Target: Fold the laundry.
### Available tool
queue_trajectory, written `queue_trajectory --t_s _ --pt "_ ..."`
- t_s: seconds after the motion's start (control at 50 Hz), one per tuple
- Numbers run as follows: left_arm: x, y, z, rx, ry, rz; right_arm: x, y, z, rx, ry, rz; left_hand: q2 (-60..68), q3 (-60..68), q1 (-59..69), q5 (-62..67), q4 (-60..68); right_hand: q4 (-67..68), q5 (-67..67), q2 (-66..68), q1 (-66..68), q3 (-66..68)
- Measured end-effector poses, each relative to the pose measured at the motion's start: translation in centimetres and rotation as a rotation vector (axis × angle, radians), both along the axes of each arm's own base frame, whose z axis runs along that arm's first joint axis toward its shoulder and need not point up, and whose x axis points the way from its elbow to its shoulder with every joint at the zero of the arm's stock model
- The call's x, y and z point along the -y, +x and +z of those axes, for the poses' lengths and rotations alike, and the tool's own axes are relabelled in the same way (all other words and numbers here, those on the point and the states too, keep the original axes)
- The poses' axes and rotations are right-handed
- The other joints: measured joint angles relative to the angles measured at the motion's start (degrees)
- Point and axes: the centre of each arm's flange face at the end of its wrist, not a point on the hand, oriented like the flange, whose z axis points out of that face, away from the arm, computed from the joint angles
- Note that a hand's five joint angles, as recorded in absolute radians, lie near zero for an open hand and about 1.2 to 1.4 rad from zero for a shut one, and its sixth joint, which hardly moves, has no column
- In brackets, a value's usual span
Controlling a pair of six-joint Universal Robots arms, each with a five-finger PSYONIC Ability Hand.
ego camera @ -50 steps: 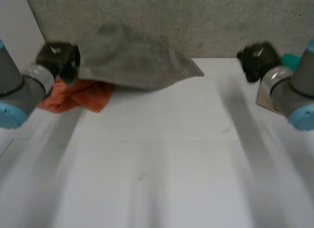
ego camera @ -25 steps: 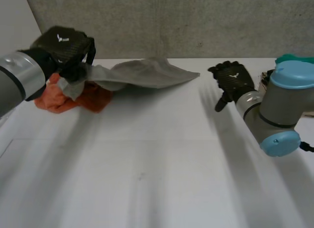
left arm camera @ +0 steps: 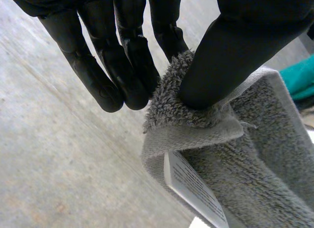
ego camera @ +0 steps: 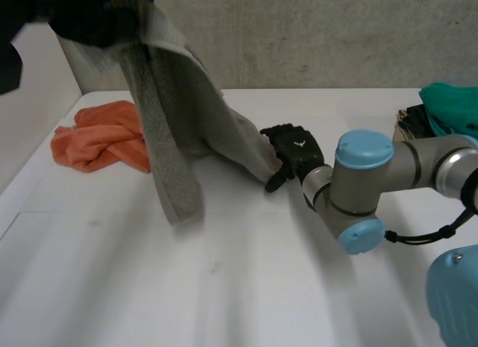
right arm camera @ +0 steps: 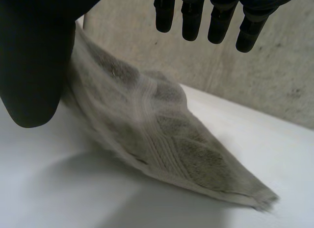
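White counter (ego camera: 224,287), plain and smooth up front. Further in, the right hand (ego camera: 295,157) sits fingers spread and relaxed, just beside the low end of the grey towel (ego camera: 172,116). The left hand (left arm camera: 230,51) pinches the towel's top edge by its label (left arm camera: 194,189), holding it up high. Orange cloth (ego camera: 97,142) is bunched behind, teal cloth (ego camera: 452,112) is off to the right, and a grey concrete wall (ego camera: 314,33) is at the back.
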Motion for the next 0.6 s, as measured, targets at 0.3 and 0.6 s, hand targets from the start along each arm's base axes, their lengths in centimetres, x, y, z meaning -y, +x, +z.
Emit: queue_trajectory --t_s 0.3,0.6 --pt "-0.1 0.5 2.0 -0.077 -0.016 0.037 -0.8 -2.2 1.5 0.056 0.076 -0.055 0.0 0.0 0.0 0.0 0.0 0.0 0.0 0.0 0.0 0.0" --pt "-1.2 1.1 4.5 -0.185 -0.016 0.034 -2.7 -3.1 -0.5 0.118 0.19 -0.106 0.0 0.0 0.0 0.0 0.01 54.67 53.87 55.3 52.53 54.7"
